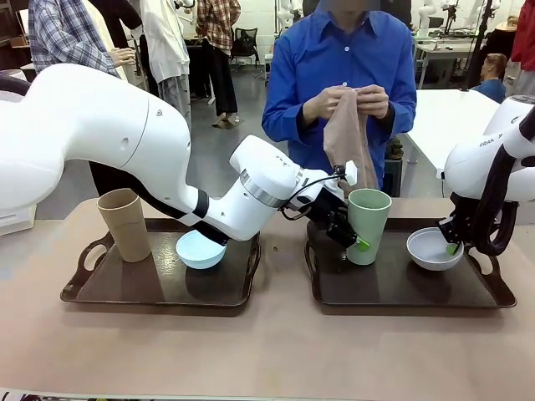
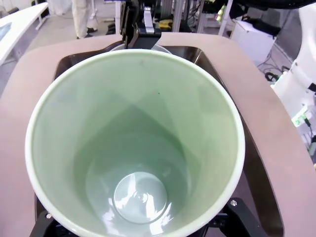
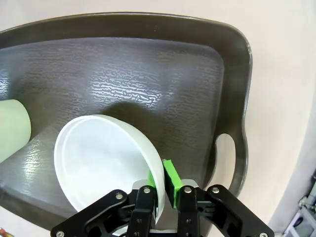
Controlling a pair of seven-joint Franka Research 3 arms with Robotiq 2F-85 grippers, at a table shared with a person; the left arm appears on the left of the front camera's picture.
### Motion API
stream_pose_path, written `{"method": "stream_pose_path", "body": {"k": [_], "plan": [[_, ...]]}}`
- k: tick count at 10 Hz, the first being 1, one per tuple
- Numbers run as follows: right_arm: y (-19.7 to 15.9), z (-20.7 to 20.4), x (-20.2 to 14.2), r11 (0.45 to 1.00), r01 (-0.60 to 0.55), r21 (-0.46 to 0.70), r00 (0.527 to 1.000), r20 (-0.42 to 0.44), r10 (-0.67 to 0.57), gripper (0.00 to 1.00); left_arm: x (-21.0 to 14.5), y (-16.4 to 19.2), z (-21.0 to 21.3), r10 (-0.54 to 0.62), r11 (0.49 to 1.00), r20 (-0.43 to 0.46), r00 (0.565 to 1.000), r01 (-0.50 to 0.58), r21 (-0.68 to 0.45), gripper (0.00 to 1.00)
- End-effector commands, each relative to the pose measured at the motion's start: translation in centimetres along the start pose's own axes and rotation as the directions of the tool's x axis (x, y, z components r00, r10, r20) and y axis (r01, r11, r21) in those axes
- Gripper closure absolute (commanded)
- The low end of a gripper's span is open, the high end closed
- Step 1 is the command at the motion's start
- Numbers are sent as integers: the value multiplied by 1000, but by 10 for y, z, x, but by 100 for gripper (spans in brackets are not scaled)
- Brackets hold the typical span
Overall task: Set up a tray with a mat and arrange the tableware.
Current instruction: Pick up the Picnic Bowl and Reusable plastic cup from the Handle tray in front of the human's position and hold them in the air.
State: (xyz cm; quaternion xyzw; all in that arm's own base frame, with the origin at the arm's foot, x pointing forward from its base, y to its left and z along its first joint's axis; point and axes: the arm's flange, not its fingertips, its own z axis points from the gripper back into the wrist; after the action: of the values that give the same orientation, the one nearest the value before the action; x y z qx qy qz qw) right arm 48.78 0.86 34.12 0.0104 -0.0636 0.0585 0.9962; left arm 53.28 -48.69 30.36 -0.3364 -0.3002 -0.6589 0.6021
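Observation:
On the right tray (image 1: 393, 288) stands the pale green cup (image 1: 369, 219), and my left gripper (image 1: 355, 238) is shut on its side near the base; the cup's inside (image 2: 138, 148) looms close in the left wrist view. My right gripper (image 3: 165, 190) pinches the near rim of the white bowl (image 3: 103, 163) on the same tray (image 3: 148, 64), also visible from the front (image 1: 435, 249). The tan cup (image 1: 124, 224) and the light blue bowl (image 1: 201, 249) sit on the left tray (image 1: 109, 288). A person across the table holds a brown mat (image 1: 344, 138) hanging from both hands.
Both dark trays have raised rims and cut-out handles (image 3: 224, 153). My left arm (image 1: 167, 159) stretches over the left tray, above the blue bowl. Bare tan tabletop (image 1: 267, 351) lies in front of the trays. Other people stand farther back.

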Motion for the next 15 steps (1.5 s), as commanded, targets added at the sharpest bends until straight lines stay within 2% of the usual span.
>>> {"method": "stream_pose_path", "body": {"k": [1, 4, 6, 9, 12, 14, 15], "plan": [[-4, -23, -6, 1000, 4, -7, 999, -48, -4, 100, 1, -10, 9, 20, 999, -41, 999, -21, -24, 60], [-2, -4, -13, 999, 2, 33, 999, -54, 0, 100, 14, -33, 46, 51, 997, -8, 999, -52, -51, 60], [-3, 48, -36, 999, -4, 43, 1000, 22, 3, 100, 41, -61, 94, 25, 999, 41, 999, -23, -43, 60], [-2, 126, -74, 999, 29, 18, 988, 148, -31, 100, 83, -98, 143, -40, 999, 39, 998, 41, -31, 60], [11, 200, -114, 1000, 18, 9, 960, 280, -19, 100, 109, -120, 165, -77, 997, 36, 996, 78, -18, 60], [17, 214, -120, 1000, 27, 15, 956, 291, -31, 100, 109, -120, 170, -44, 999, 27, 999, 45, -2, 60], [13, 208, -110, 999, 38, 5, 964, 264, -38, 100, 119, -114, 165, -85, 996, 27, 996, 86, -17, 60]]}}
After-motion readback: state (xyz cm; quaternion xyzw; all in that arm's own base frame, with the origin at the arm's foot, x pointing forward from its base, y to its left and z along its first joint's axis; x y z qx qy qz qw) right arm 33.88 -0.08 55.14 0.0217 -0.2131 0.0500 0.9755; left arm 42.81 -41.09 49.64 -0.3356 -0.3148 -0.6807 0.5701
